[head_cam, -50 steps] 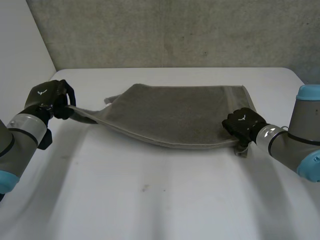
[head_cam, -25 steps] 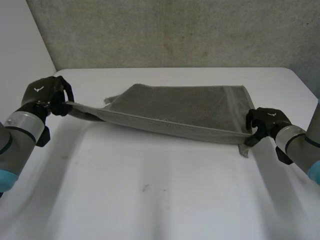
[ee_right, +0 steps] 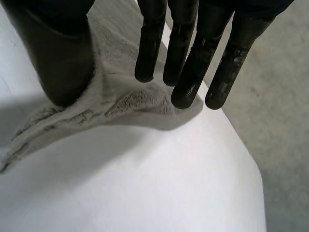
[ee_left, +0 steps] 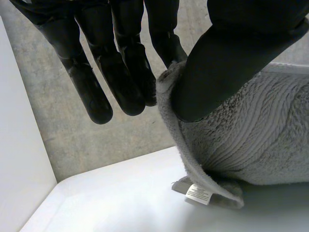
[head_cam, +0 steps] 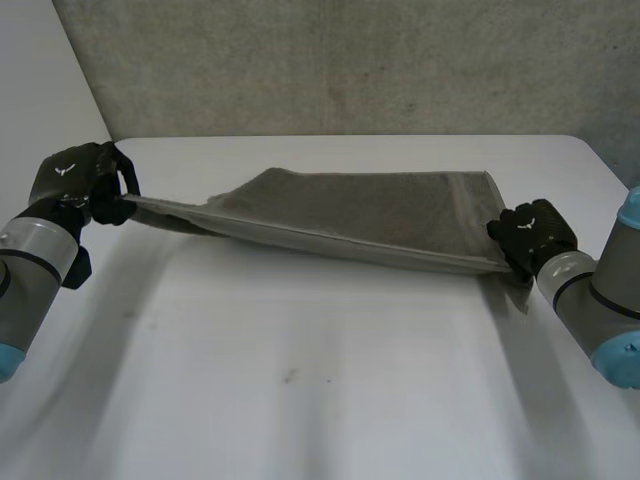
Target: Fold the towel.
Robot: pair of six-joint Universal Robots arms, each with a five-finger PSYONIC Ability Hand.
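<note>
Two hands hold the towel [head_cam: 350, 215] by its near long edge, raised taut above the white table [head_cam: 300, 400]. The left hand [head_cam: 85, 185] pinches one near corner between thumb and fingers, and the right hand [head_cam: 530, 238] holds the opposite corner hooked around its thumb, the fingers standing apart from it. The towel's long axis runs left to right, with its far edge resting on the table toward the grey wall [head_cam: 350, 60]. The right hand lies nearer its far corner than the left, so a fold away from the robot would probably need the left hand to travel farther.
</note>
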